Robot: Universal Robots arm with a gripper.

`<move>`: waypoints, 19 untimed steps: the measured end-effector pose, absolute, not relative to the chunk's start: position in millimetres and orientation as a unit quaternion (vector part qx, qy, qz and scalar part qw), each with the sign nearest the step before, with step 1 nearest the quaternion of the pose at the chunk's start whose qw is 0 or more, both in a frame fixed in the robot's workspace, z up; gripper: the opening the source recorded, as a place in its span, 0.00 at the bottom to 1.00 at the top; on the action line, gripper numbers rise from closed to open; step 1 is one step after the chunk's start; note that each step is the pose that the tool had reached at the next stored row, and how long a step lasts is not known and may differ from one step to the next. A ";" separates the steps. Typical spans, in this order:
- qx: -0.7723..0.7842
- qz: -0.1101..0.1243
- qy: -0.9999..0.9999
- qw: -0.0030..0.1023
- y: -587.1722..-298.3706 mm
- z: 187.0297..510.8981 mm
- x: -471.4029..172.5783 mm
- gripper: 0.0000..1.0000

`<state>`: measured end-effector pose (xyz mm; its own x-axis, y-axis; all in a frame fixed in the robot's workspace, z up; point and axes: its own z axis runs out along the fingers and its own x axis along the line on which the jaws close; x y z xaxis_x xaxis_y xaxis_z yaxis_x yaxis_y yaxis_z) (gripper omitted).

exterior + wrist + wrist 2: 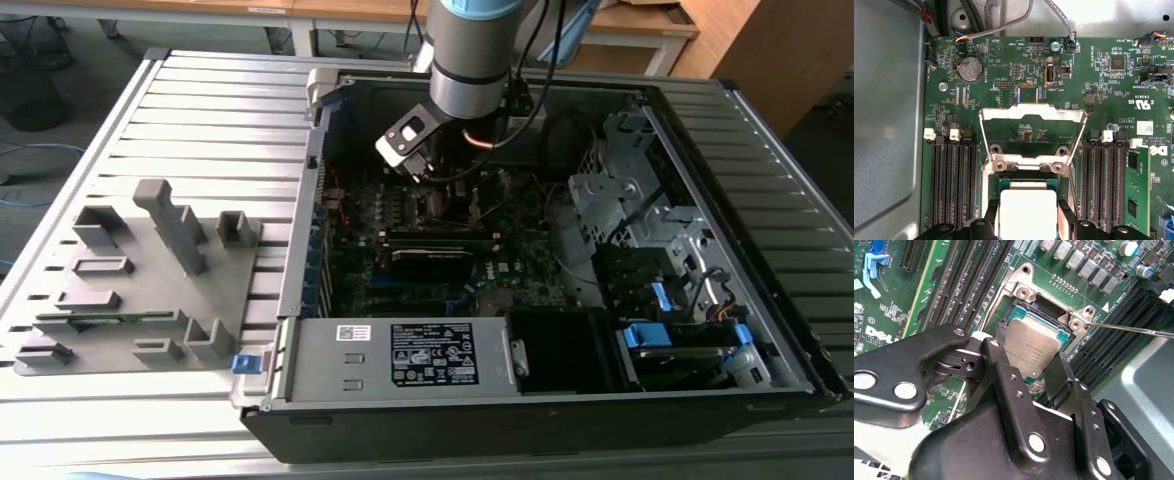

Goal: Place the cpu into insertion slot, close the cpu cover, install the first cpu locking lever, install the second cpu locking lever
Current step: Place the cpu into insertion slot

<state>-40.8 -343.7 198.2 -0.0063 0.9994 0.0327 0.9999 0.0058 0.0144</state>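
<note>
The tool [1028, 209] grips the cpu [1026, 217] over the insertion slot [1029, 301] (cpu cover [1032, 111] raised), memory slots [951, 185] flanking.

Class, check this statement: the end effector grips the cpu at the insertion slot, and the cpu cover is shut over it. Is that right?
Not quite. In the first wrist view the cpu cover stands open, tilted up off the insertion slot. The end effector does grip the cpu there.

My arm [470, 60], a silver-grey cylinder banded pale blue at twelve o'clock, carries black cables [537, 40] at its three o'clock in the exterior view; my gripper [1029, 365] is matte-black linkage studded with round silver pins [1036, 442].
</note>
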 end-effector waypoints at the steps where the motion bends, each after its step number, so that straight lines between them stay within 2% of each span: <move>1: -0.705 -0.017 -0.709 0.007 -343.7 198.2 -40.8 0.54; 19: -0.707 -0.017 -0.707 0.006 -343.7 195.4 -41.8 0.54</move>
